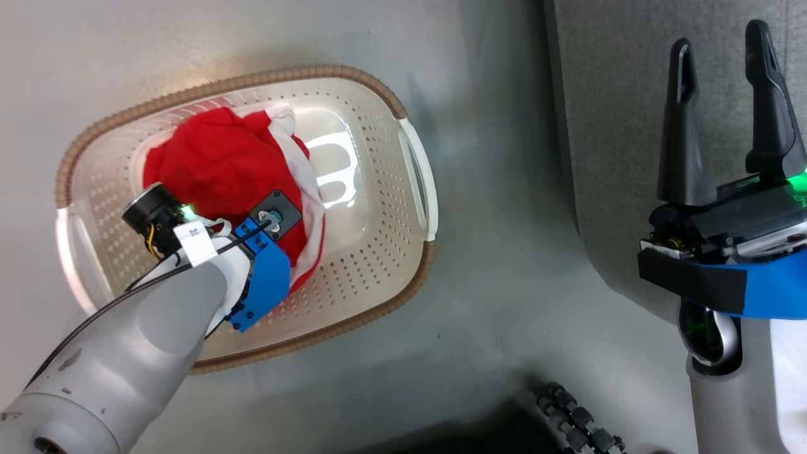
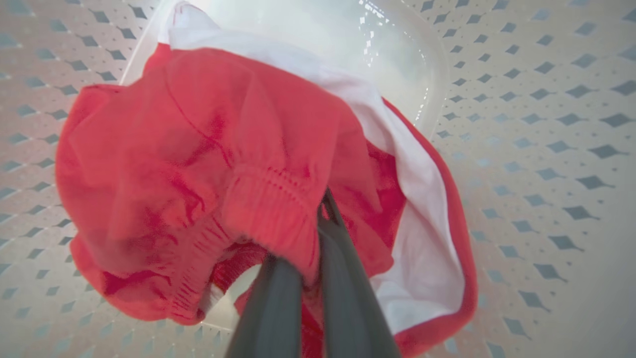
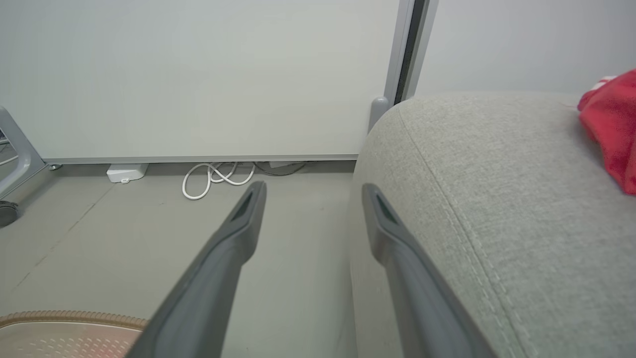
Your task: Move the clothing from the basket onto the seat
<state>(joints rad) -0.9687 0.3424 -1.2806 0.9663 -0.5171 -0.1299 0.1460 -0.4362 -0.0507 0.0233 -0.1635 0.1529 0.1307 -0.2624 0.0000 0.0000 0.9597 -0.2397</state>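
L end effector (image 2: 310, 248) pinched red garment (image 1: 220, 164) inside basket (image 1: 403, 296).
Its fingers were pressed together on a fabric fold; R end effector (image 1: 720, 36) was spread, empty, over sofa (image 1: 618, 126) edge; 2nd red garment (image 3: 611, 129) lay on sofa.
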